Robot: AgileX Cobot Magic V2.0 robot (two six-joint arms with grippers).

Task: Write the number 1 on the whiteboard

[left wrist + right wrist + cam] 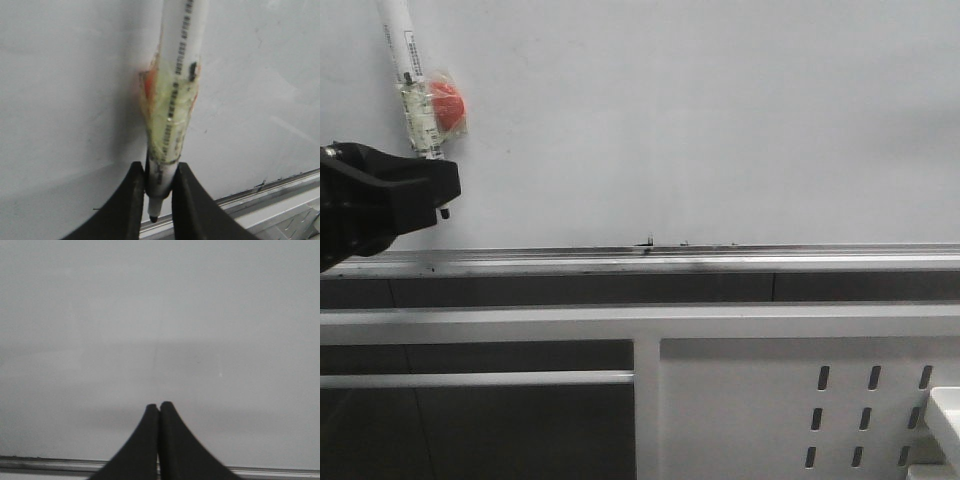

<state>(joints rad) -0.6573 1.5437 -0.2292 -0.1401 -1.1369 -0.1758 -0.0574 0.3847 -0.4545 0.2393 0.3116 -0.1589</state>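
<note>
The whiteboard (700, 120) fills the upper front view, with its silver tray rail (720, 262) below. No number 1 stroke shows on it. My left gripper (432, 185) is at the board's left, shut on a white marker pen (408, 70) wrapped in yellowish tape with a red piece (448, 103). In the left wrist view the fingers (131, 200) clamp the pen (177, 75), and its dark tip (153, 218) sticks out below them, above the rail. I cannot tell if the tip touches the board. My right gripper (159, 407) is shut and empty, facing the bare board (160, 315).
Tiny black smudges (645, 242) sit just above the rail. Below it are a white metal frame and a panel with slot holes (770, 400). A white object (945, 410) is at the lower right edge.
</note>
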